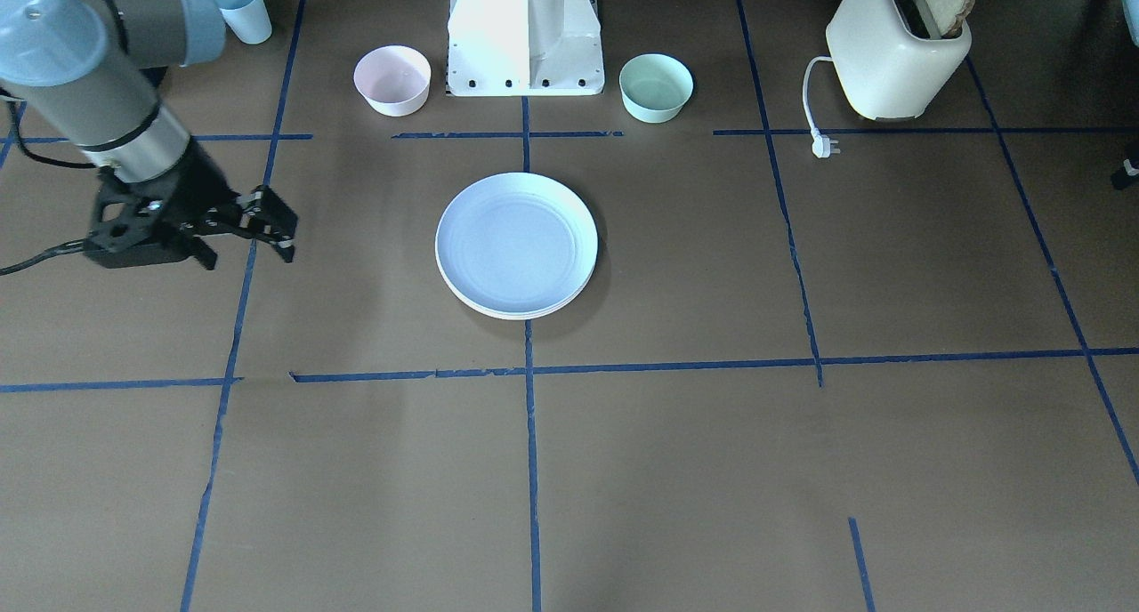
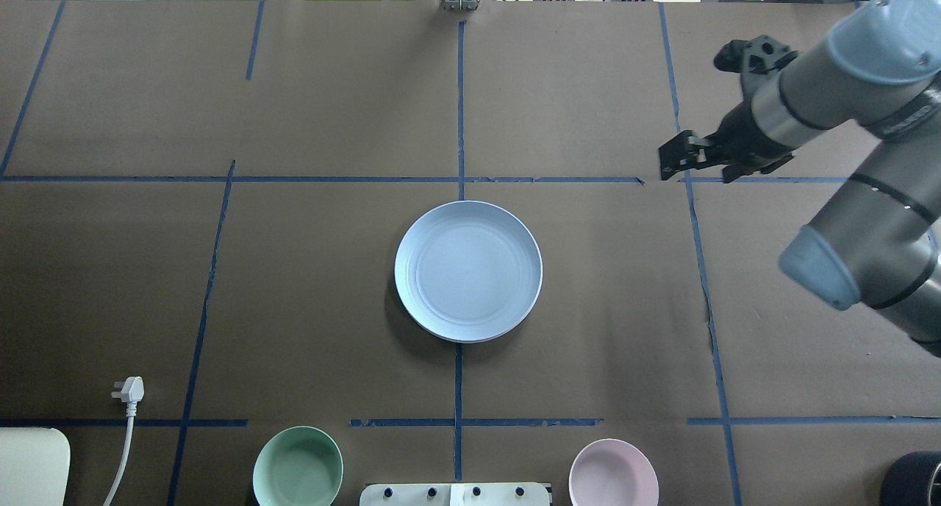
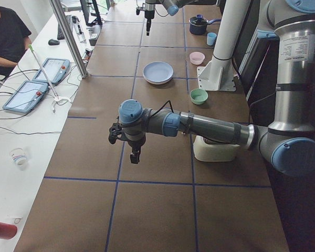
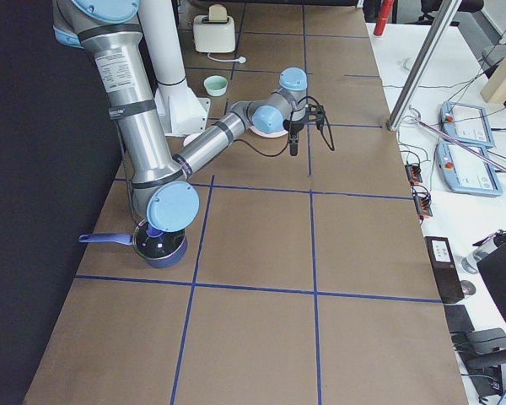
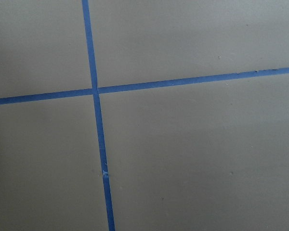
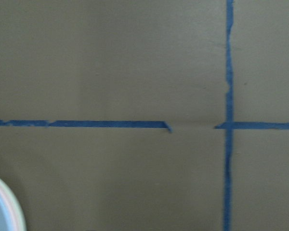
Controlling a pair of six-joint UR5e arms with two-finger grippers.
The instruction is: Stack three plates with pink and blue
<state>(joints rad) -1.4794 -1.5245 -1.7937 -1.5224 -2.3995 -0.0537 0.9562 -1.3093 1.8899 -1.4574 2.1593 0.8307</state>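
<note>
Plates (image 1: 516, 243), stacked well apart from the wide, empty right pincer (image 1: 249, 252), could be dislodged by a low sweep.

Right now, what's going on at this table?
The plates sit stacked mid-table, blue on top with paler rims showing under it; I cannot count them. Neither arm touches them. The right gripper hangs off to one side over bare paper, jaws open and empty. The left gripper is further off, seen only from the side, so its jaws cannot be judged. Stacking looks done or nearly so.
</note>
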